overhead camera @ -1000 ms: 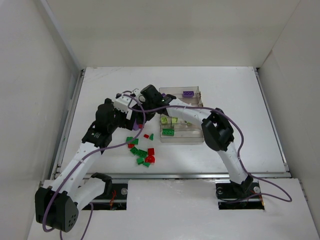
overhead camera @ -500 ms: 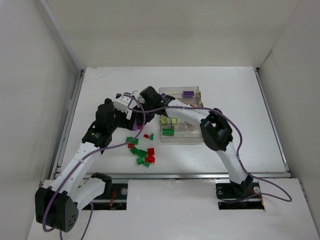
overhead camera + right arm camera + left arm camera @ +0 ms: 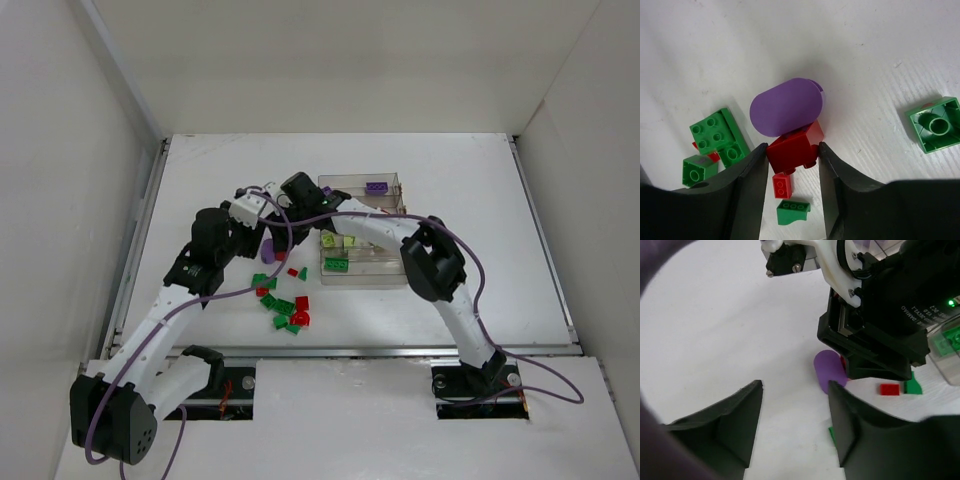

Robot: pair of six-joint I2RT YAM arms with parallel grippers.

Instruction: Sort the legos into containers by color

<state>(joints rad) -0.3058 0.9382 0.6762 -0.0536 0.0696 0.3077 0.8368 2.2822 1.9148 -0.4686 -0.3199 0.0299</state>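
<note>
Right wrist: red brick (image 3: 794, 149) inside right hand (image 3: 791, 156).

The legos (image 3: 792, 150) are smooth glossy plastic; the containers (image 3: 375, 270) clear smoky plastic; the table (image 3: 470, 220) matt white.

Loose legos (image 3: 285, 306) left of and before tray (image 3: 366, 281)

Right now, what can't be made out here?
- Top view: the right gripper and the red brick in its jaws, hidden under that arm's wrist.
- Left wrist view: most of the tray, blocked by the right arm and cut off by the edge.
- Right wrist view: whether the red brick is off the table.
</note>
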